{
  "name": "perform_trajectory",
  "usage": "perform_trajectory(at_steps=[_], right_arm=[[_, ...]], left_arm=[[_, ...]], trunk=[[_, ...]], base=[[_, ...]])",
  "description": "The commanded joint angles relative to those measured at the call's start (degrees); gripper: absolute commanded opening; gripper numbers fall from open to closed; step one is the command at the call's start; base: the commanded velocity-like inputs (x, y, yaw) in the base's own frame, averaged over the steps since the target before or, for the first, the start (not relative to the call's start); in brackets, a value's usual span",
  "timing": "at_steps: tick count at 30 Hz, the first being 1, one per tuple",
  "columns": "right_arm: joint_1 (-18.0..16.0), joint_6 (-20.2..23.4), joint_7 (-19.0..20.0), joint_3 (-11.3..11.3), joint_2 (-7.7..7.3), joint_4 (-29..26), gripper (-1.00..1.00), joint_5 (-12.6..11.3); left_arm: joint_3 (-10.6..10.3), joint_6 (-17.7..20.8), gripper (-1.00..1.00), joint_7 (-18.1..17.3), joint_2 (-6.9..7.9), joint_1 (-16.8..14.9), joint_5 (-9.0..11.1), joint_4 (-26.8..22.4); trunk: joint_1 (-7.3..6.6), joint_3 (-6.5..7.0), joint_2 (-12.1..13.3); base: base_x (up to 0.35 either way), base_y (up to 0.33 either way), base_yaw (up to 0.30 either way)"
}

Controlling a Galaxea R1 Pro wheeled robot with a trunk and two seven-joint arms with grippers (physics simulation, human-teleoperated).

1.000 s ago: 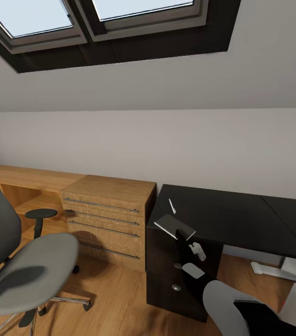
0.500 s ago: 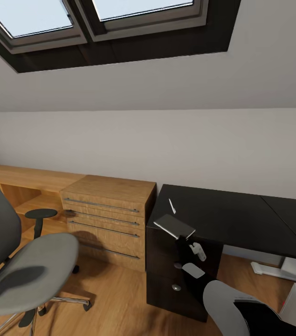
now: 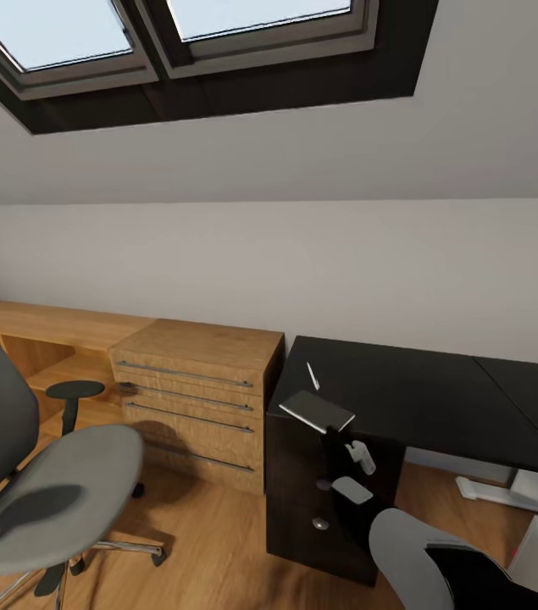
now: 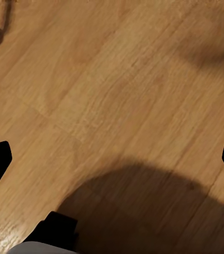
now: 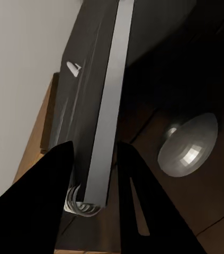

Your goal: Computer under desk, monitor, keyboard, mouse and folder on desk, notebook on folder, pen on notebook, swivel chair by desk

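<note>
Seemingly mid-pickup, the right arm's fingers (image 5: 93, 174) pinched the notebook (image 3: 318, 410) at the worktop (image 3: 421, 398) corner, near the pen (image 3: 312, 374); next, lift it clear for the folder.

Attic home office: paired skylights (image 3: 158, 30) in sloped ceiling above glossy black tabletop (image 3: 421, 394); light wooden drawer unit (image 3: 196, 398) and grey swivel chair (image 3: 44, 483) beside it.
</note>
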Motion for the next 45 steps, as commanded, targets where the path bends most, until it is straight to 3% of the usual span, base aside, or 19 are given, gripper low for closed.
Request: perform_trajectory(at_steps=[1, 6, 19, 27, 30, 37, 38, 42, 45], right_arm=[[-0.04, 0.02, 0.57, -0.8, 0.04, 0.08, -1.0, -0.77], [-0.05, 0.08, 1.41, -1.54, 0.29, -1.24, -1.0, -1.9], [-0.04, -0.21, 3.14, -1.79, 0.47, -3.93, -1.0, -2.15], [-0.07, -0.56, 3.79, -2.49, -0.08, -5.23, -1.0, -2.61], [-0.07, -0.37, 3.41, -3.32, -1.42, -7.77, -1.0, -3.6], [-0.03, -0.09, -0.54, -4.12, -5.0, -10.96, -1.0, -6.88], [-0.03, 0.16, -2.16, -4.23, -6.63, -11.37, -1.0, -8.23], [-0.02, 1.5, -3.95, -4.37, -10.4, -11.73, -1.0, -11.45], [-0.02, 2.79, -4.76, -4.4, -12.2, -11.81, -1.0, -13.65]], left_arm=[[-0.49, -0.23, 1.0, 0.37, 0.04, -0.04, 0.41, 0.0], [-0.48, -0.23, 1.0, 0.37, 0.03, -0.04, 0.41, 0.0], [-0.5, -0.16, 1.0, 0.37, 0.01, -0.04, 0.41, 0.0], [-0.52, -0.18, 1.0, 0.37, 0.01, -0.04, 0.41, 0.0], [-0.54, -0.2, 1.0, 0.37, 0.04, -0.04, 0.41, 0.0], [-0.57, -0.16, 1.0, 0.37, 0.02, -0.04, 0.36, 0.0], [-0.57, -0.15, 1.0, 0.37, 0.01, -0.04, 0.34, 0.0], [-0.57, -0.15, 1.0, 0.37, 0.01, -0.04, 0.33, 0.0], [-0.57, -0.14, 1.0, 0.37, 0.01, -0.04, 0.33, 0.0]], trunk=[[-0.23, 0.12, 0.39], [-1.33, 1.02, 2.39], [-4.19, 3.35, 7.6], [-5.94, 4.79, 10.81], [-6.6, 5.33, 12.02], [-6.6, 5.33, 12.02], [-6.6, 5.33, 12.02], [-6.6, 5.33, 12.02], [-6.6, 5.33, 12.02]], base=[[0.0, 0.0, 0.0], [0.0, 0.0, 0.0], [0.0, 0.0, -0.004], [0.0, 0.0, -0.198], [0.0, 0.0, -0.265], [0.0, 0.0, -0.268], [0.0, 0.0, -0.269], [0.0, 0.0, -0.269], [0.0, 0.0, -0.269]])
